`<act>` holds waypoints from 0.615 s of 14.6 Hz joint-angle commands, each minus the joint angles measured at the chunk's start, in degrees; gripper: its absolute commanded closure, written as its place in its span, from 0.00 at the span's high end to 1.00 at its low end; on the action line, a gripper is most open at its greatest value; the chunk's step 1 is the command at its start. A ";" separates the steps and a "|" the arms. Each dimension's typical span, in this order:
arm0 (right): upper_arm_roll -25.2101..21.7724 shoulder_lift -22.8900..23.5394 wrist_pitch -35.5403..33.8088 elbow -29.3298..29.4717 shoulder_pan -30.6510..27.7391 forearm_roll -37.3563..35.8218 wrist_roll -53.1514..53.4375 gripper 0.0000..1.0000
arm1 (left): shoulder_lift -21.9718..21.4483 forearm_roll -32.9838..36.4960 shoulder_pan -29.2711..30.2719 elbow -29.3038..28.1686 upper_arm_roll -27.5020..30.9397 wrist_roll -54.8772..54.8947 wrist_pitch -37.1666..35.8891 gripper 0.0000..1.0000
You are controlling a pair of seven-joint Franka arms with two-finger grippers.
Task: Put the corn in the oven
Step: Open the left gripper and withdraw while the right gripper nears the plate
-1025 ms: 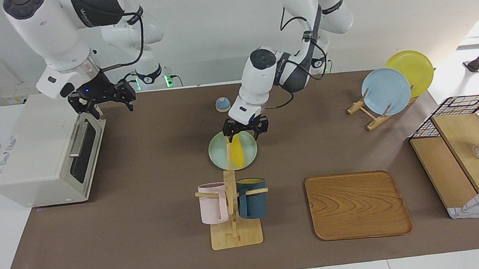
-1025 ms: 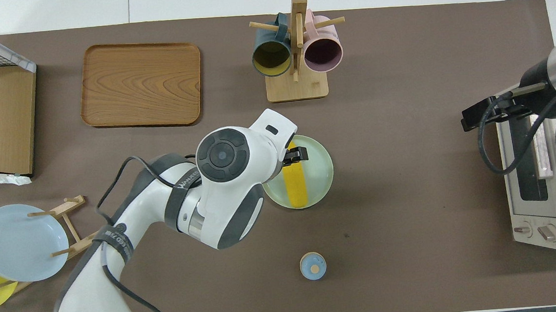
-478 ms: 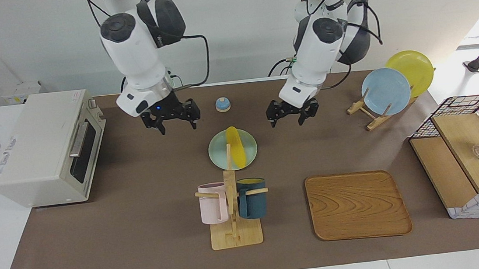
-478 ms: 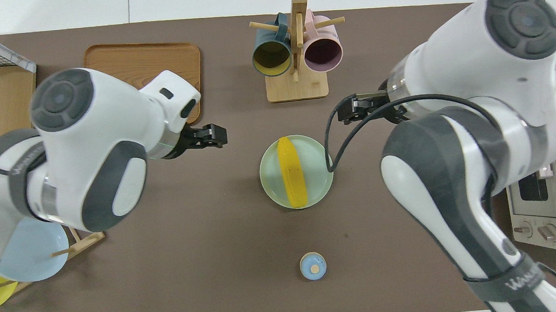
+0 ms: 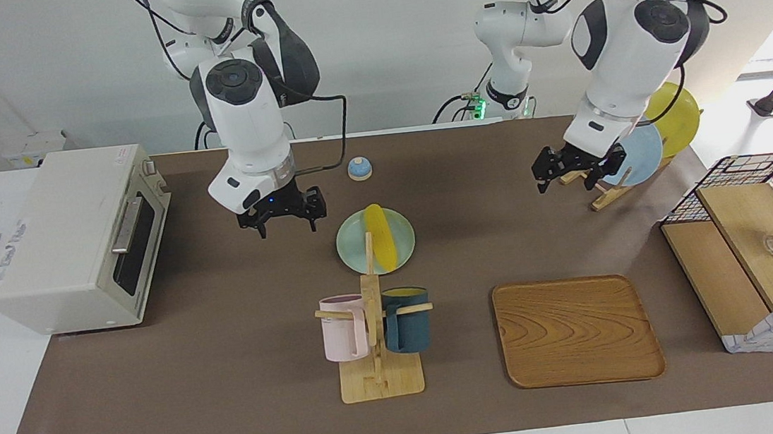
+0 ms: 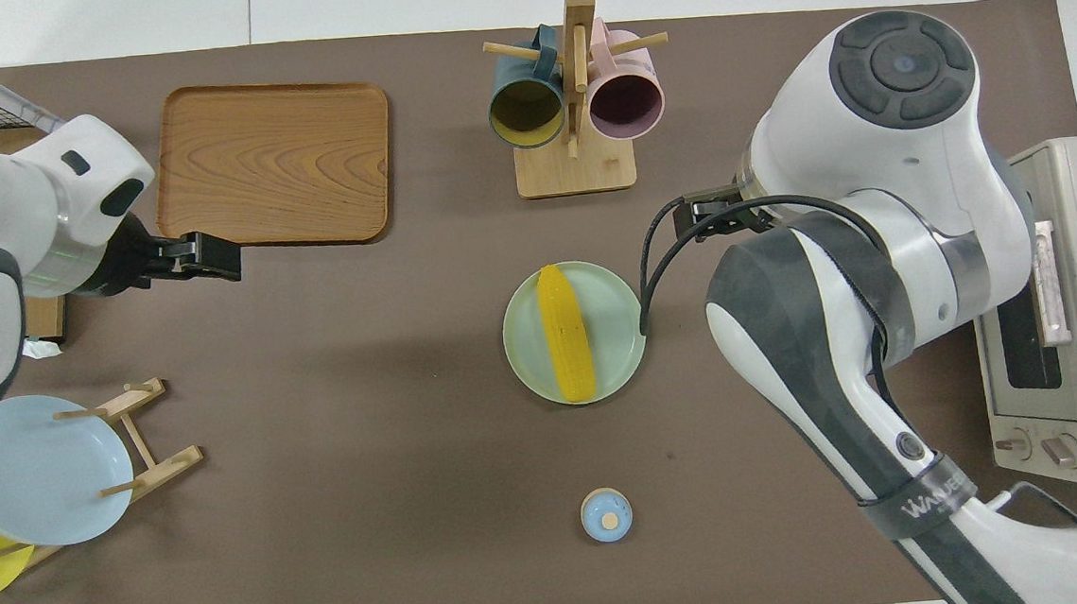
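Note:
The yellow corn (image 5: 380, 242) lies on a pale green plate (image 5: 400, 252) in the middle of the table; it also shows in the overhead view (image 6: 566, 333). The off-white oven (image 5: 69, 233) stands at the right arm's end of the table, its glass door shut (image 6: 1034, 343). My right gripper (image 5: 286, 225) hangs open and empty over the mat between the oven and the plate, close beside the plate (image 6: 689, 218). My left gripper (image 5: 568, 184) is open and empty, up beside the plate rack (image 6: 208, 259).
A mug rack (image 5: 377, 359) with a pink and a dark blue mug stands farther from the robots than the plate. A wooden tray (image 5: 577, 330), a wire-and-wood basket (image 5: 759, 252), a plate rack with a blue plate (image 5: 635, 150) and a yellow one, and a small blue bell (image 5: 359, 168) are also there.
My left gripper has left the corn on the plate and swung out to the plate rack. My right gripper has moved from the oven door to beside the plate.

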 commanded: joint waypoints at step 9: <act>0.03 -11.24 -6.30 -14.38 -19.54 -8.11 -15.02 0.00 | -6.30 5.81 2.81 5.34 -0.81 2.02 -13.70 1.00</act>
